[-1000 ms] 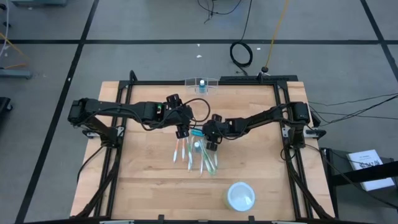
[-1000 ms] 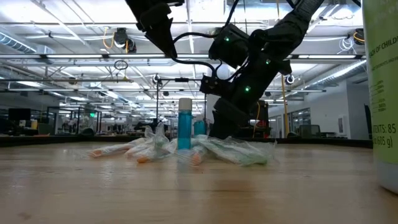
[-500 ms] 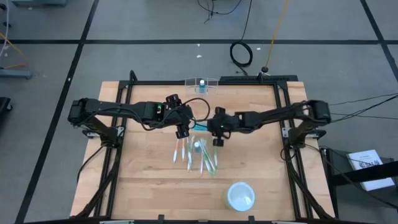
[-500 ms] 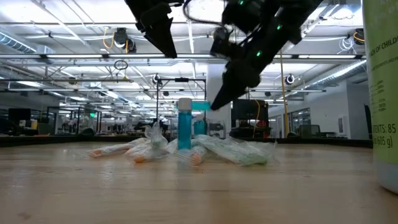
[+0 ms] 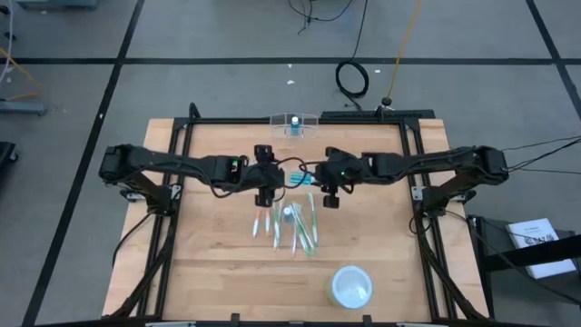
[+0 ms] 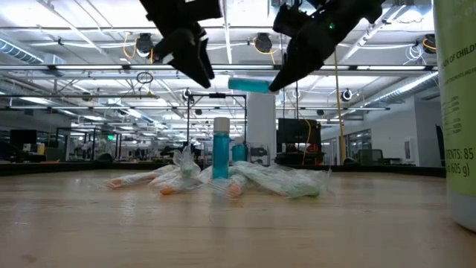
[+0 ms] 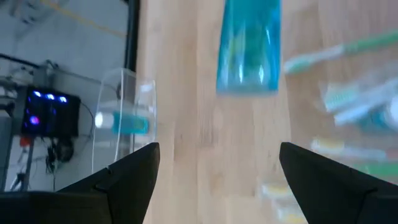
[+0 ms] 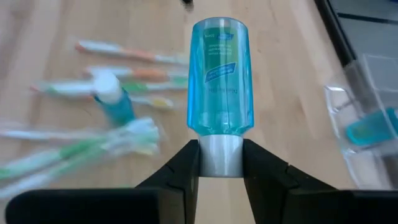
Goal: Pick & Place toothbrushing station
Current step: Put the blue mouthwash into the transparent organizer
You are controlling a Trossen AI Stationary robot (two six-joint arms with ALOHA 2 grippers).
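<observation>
My right gripper (image 5: 320,183) is shut on a small blue see-through bottle (image 5: 302,181), held in the air above the pile of wrapped toothbrushes (image 5: 292,229). It also shows in the low view (image 6: 249,85). A second blue bottle (image 6: 221,149) stands upright in that pile. My left gripper (image 5: 265,189) is open and empty, hovering just left of the held bottle, which shows ahead of it in the left wrist view (image 7: 249,50). The clear plastic holder (image 5: 294,121) stands at the table's far edge with another blue bottle inside. My right gripper pinches the bottle's white cap (image 8: 220,163) between its two fingers. The fingers come from the table's right, slanting a little down. The bottle sticks straight out beyond the fingertips, lying about level (image 6: 249,85), lifted clear of the table and the pile.
A pale white-lidded round tub (image 5: 351,286) stands near the table's front edge, right of the middle. It fills the right edge of the low view (image 6: 457,112). Bare wood lies left and right of the toothbrush pile.
My right gripper has lifted the blue bottle from beside the pile, up and a little toward the far right. The bottle now hangs level, well above the toothbrushes. My left gripper has turned about at its place beside it.
</observation>
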